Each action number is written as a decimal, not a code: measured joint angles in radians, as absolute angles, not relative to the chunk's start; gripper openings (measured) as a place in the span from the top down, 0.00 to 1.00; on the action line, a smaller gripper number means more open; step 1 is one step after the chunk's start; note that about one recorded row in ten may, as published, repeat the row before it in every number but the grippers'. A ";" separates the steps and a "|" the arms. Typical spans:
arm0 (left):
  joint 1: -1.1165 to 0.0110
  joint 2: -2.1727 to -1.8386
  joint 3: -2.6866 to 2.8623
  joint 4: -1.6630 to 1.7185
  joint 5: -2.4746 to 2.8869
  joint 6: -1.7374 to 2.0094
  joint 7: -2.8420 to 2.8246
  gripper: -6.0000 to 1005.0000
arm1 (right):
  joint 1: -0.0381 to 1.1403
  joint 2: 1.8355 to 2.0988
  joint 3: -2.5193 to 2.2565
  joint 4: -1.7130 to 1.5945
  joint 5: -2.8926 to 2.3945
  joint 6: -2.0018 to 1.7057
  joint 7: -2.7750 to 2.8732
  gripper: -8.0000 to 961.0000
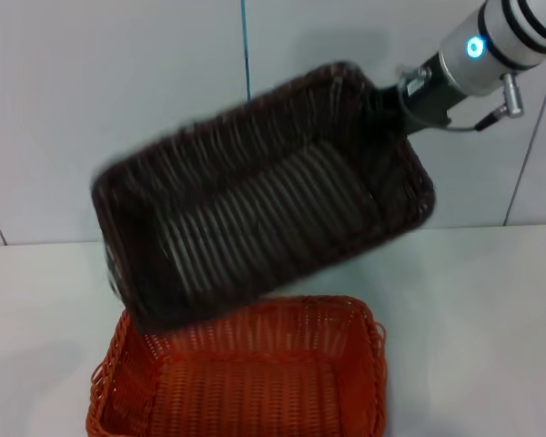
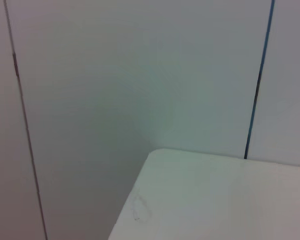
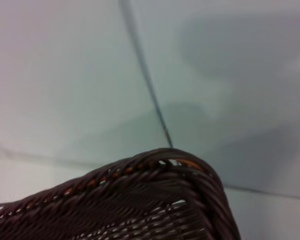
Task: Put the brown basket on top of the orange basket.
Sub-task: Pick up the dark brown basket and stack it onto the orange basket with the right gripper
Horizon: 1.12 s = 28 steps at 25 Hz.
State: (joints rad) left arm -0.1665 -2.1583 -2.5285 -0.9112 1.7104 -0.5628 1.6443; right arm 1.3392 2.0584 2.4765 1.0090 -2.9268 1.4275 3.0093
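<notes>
Brown basket (image 1: 264, 218) tilted on right end effector (image 1: 389, 97)

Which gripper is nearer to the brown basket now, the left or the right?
Right. The right gripper holds the brown basket by its right rim, lifted and tilted above the orange basket. The left gripper is out of view.

Soft even indoor light, brown basket (image 1: 264, 218) motion-blurred, faint shadows on wall (image 3: 230, 55), no glare

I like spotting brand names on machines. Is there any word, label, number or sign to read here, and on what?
None can be read.
Brown basket: no text.
Orange basket: no text.
Right gripper holding the brown basket's rim: only a blue light and black bands on the arm above it, no lettering.
Table: no text.
</notes>
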 joint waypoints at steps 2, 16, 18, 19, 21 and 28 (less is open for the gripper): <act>-0.169 -2.158 -2.528 -0.911 1.710 -0.563 1.637 0.15 | 1.337 2.066 2.507 1.011 -2.898 1.384 3.008 0.85; -0.173 -2.157 -2.536 -0.913 1.710 -0.563 1.609 0.15 | 1.308 2.091 2.427 0.958 -2.716 1.178 3.005 0.85; -0.172 -2.157 -2.536 -0.919 1.710 -0.563 1.609 0.15 | 1.247 2.099 2.353 0.960 -2.570 1.083 3.004 0.85; -0.171 -2.158 -2.536 -0.921 1.710 -0.563 1.609 0.15 | 1.212 2.099 2.291 0.961 -2.506 1.038 3.004 0.85; -0.167 -2.158 -2.536 -0.922 1.710 -0.563 1.609 0.15 | 1.150 2.099 2.175 0.961 -2.400 0.961 3.006 0.85; -0.161 -2.158 -2.535 -0.923 1.710 -0.563 1.609 0.15 | 1.023 2.101 2.036 0.977 -2.273 0.870 3.007 0.85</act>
